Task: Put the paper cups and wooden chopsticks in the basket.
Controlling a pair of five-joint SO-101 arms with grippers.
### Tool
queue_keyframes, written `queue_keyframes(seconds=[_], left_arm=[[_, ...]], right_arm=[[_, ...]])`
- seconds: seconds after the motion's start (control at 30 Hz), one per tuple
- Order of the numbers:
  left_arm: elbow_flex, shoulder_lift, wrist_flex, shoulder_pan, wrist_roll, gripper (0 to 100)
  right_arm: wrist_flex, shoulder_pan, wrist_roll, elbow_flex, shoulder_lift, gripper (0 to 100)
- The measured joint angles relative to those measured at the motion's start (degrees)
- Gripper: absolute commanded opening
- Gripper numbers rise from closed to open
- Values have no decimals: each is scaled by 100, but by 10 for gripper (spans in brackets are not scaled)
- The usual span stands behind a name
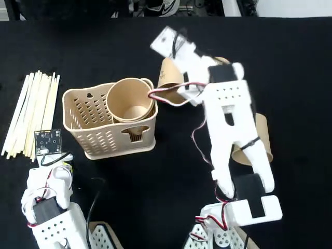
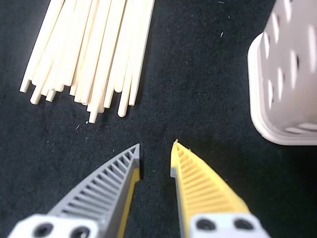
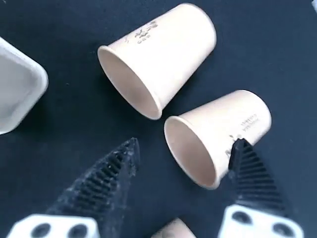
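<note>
One or two cups (image 1: pixel 129 101) sit nested in the basket (image 1: pixel 98 132) - the rest of the job is open. At least two loose cups (image 3: pixel 158 59) lie on their sides on the table (image 1: pixel 290 62) past the basket, and the chopsticks (image 1: pixel 31 111) lie bundled on its other side, untouched. The right gripper (image 3: pixel 185 148) hangs over the nearer cup (image 3: pixel 218 134), jaws spread wide about its rim, grasping nothing. The left gripper (image 2: pixel 155 148) points at the chopstick ends - jaws slightly parted, empty.
</note>
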Motion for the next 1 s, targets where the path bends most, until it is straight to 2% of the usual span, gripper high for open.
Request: queue_keyframes(seconds=[0.23, 0.43, 0.53, 0.6, 0.73, 0.8, 1.0], left_arm=[[0, 0, 0, 0, 0, 113], [0, 0, 0, 0, 0, 113], [0, 0, 0, 0, 0, 113], [0, 0, 0, 0, 0, 113], [0, 0, 0, 0, 0, 113], [0, 0, 0, 0, 0, 113], [0, 0, 0, 0, 0, 113]], right_arm=[[-2497, 9, 18, 1908, 9, 300], [-4123, 62, -123, 2409, 281, 300], [-4431, 53, -308, 2242, 958, 299], [-4492, 62, -387, 1864, 1495, 255], [-4510, 62, -422, 1319, 2154, 11], [-4536, 88, -440, 1231, 2171, 36], [-4571, 352, -686, 1213, 1925, 12]])
